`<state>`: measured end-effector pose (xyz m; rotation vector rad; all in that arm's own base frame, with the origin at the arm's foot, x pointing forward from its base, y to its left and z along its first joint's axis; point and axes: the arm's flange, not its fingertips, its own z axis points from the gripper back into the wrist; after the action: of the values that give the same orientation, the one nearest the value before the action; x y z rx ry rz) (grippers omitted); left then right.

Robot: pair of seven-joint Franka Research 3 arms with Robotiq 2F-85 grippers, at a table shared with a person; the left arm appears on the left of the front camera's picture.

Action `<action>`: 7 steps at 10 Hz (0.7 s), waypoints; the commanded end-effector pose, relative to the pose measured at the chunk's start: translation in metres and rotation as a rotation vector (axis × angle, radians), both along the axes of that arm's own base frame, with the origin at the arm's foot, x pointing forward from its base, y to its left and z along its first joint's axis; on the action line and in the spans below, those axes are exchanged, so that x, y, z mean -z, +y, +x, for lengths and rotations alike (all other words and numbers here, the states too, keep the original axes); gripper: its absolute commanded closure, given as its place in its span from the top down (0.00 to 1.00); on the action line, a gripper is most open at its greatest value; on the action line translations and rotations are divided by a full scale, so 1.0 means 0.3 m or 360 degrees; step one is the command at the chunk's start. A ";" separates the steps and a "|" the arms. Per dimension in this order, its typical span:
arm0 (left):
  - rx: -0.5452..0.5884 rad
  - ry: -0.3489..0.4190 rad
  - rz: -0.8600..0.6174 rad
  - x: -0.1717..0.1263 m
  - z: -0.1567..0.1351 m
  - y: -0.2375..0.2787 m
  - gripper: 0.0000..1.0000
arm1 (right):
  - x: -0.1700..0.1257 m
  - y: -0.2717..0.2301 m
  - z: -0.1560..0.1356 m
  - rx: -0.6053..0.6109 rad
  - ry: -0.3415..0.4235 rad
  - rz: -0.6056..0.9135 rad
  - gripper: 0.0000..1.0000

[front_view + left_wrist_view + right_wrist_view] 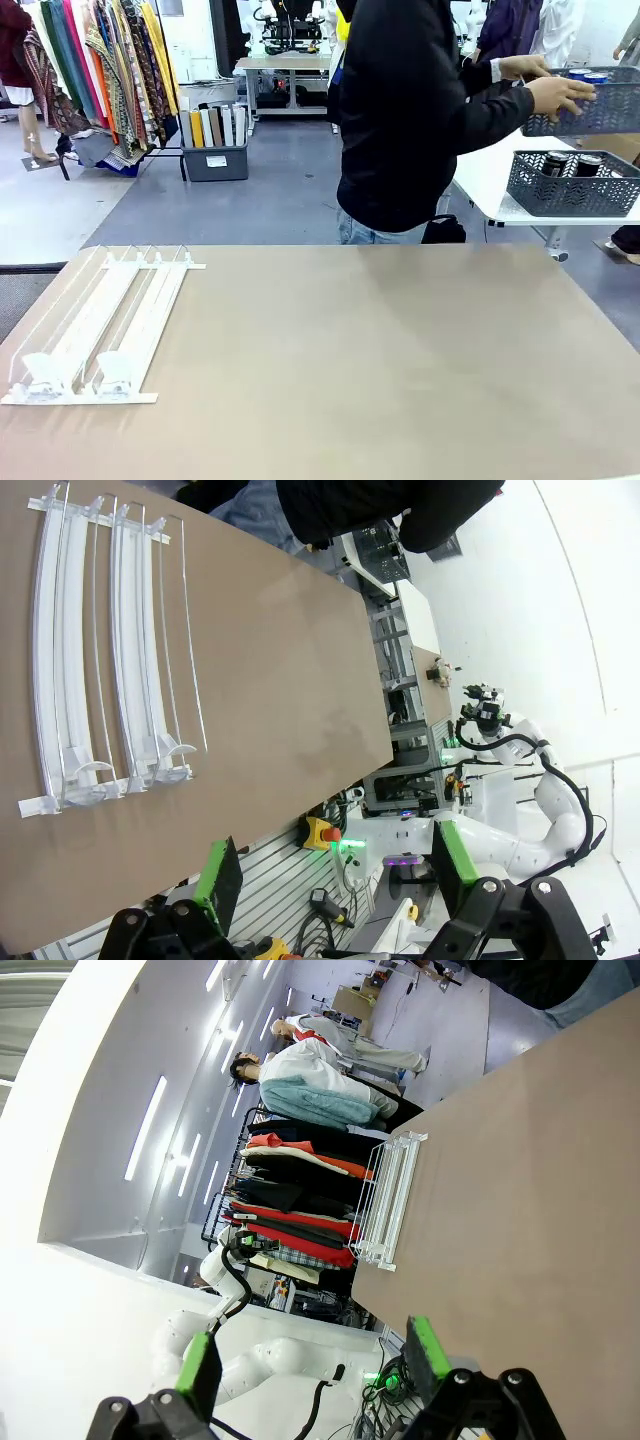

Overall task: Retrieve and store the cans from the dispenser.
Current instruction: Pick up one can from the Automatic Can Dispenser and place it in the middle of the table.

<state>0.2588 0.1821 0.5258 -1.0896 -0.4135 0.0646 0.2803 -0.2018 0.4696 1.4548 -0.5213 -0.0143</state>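
The white dispenser (100,325) lies on the brown table's left side, its clear stoppers toward the near edge. It also appears in the left wrist view (100,650) and far off in the right wrist view (390,1200). Beyond the table, a person in a black top holds a dark mesh basket (600,110) with two blue cans (582,75) in it. Two black cans (556,162) stand in a second mesh basket (570,195) on a white side table. My left gripper (335,870) is open, off the table's edge. My right gripper (312,1360) is open too, with nothing between its fingers.
The brown table (380,360) stretches wide to the right of the dispenser. The white side table (490,175) stands at the back right. Clothes racks (100,70) and a grey bin (215,150) are far behind on the left.
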 end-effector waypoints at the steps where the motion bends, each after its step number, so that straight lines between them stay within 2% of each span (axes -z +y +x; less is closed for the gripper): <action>1: 0.0008 -0.0034 -0.0023 -0.003 0.002 -0.002 1.00 | -0.010 -0.002 0.004 -0.0002 -0.0043 0.0002 1.00; 7: 0.0008 -0.0034 -0.0023 -0.003 0.002 -0.002 1.00 | -0.010 -0.002 0.004 -0.0002 -0.0043 0.0002 1.00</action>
<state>0.2587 0.1821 0.5258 -1.0897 -0.4135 0.0646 0.2803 -0.2018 0.4696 1.4548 -0.5213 -0.0143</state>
